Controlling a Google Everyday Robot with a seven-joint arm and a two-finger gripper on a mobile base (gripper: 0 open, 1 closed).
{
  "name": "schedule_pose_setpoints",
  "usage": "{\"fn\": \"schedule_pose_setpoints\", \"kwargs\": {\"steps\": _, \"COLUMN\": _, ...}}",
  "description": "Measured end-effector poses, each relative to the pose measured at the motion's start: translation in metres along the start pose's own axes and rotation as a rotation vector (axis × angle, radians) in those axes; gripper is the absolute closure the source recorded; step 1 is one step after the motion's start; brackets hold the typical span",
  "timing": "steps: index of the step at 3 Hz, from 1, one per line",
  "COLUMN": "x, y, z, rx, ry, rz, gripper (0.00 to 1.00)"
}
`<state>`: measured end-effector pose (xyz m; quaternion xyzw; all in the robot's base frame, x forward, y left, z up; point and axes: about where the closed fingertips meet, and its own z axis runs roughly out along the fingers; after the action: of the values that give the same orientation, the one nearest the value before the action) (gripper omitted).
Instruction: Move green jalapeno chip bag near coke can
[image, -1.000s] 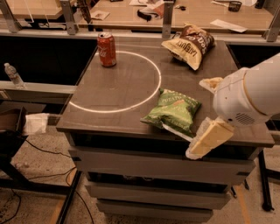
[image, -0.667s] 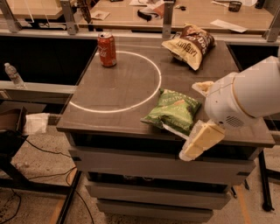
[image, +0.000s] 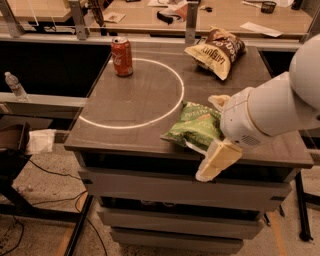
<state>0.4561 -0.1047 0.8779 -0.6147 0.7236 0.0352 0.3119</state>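
Note:
The green jalapeno chip bag lies flat near the front right edge of the dark table. My gripper is at the bag's right end. It is open, with one cream finger behind the bag and the other in front of it, hanging over the table's front edge. The bag's right end lies between them. The coke can stands upright at the table's far left corner, well away from the bag.
A brown and cream chip bag lies at the table's far right. A white circle is marked on the tabletop. A clear water bottle stands on a ledge to the left. Desks stand behind the table.
My arm and gripper have moved left toward the green bag, so the fingers now straddle its right end. The bag and the can have not moved.

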Motion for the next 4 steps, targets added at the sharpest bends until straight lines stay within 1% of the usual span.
{"fn": "schedule_pose_setpoints", "kwargs": {"steps": 2, "x": 0.007, "y": -0.013, "z": 0.014, "rx": 0.093, "ry": 0.043, "rz": -0.017, "gripper": 0.00}}
{"fn": "schedule_pose_setpoints", "kwargs": {"steps": 3, "x": 0.011, "y": -0.019, "z": 0.019, "rx": 0.116, "ry": 0.061, "rz": -0.018, "gripper": 0.18}}
{"fn": "schedule_pose_setpoints", "kwargs": {"steps": 4, "x": 0.014, "y": -0.021, "z": 0.021, "rx": 0.153, "ry": 0.082, "rz": -0.012, "gripper": 0.41}}
